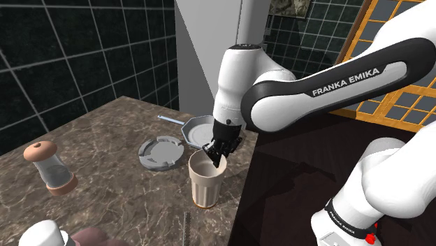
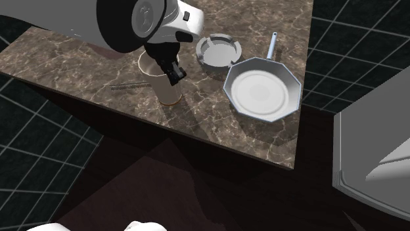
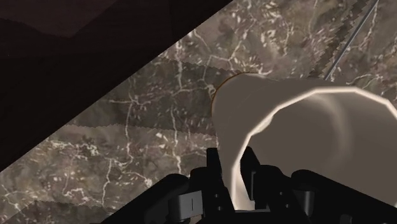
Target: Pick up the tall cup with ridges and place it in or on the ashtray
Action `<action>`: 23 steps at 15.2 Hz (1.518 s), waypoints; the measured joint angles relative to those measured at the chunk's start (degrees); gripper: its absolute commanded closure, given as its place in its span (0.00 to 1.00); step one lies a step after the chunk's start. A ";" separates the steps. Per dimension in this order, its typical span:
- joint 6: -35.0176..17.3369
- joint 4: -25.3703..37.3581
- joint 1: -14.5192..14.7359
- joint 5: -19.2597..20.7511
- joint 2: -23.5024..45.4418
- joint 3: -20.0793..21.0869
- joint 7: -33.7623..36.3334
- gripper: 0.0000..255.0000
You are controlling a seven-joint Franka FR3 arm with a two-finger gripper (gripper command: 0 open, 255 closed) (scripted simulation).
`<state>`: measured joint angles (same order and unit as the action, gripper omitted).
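1 gripper (image 1: 218, 155) (image 2: 176, 75) (image 3: 235, 184) w/ 2 black fingers (image 3: 215, 170) is pinching the cup wall at the rim: 1 finger is sitting inside, 1 outside, both closed on it. 1 cup (image 1: 205, 183) (image 2: 163, 84) (image 3: 286, 127), beige, tall, ridged, is standing upright on the marble counter (image 1: 119, 203), near the counter's edge at the shoulder view's right. 1 grey ashtray (image 1: 162, 154) (image 2: 219, 50) is sitting just beside the cup, to the shoulder view's left and farther back, not touching it. 1 grey pan (image 1: 199, 129) (image 2: 263, 88) is lying beyond the ashtray. 1 shaker (image 1: 50, 171) w/ brown cap is standing well apart at the far left.
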<state>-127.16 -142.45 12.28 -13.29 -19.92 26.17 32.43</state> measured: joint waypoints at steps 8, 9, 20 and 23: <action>0.45 0.22 0.02 -0.01 -0.24 -0.08 0.00 1.00; 1.03 0.53 0.01 -0.01 -0.48 -0.21 -0.06 1.00; 10.22 6.36 -0.02 0.22 -3.90 -1.83 -0.18 1.00; 12.54 8.08 -0.02 0.31 -4.52 -2.14 -0.04 1.00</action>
<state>-114.63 -134.38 12.26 -12.97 -24.44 24.03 32.39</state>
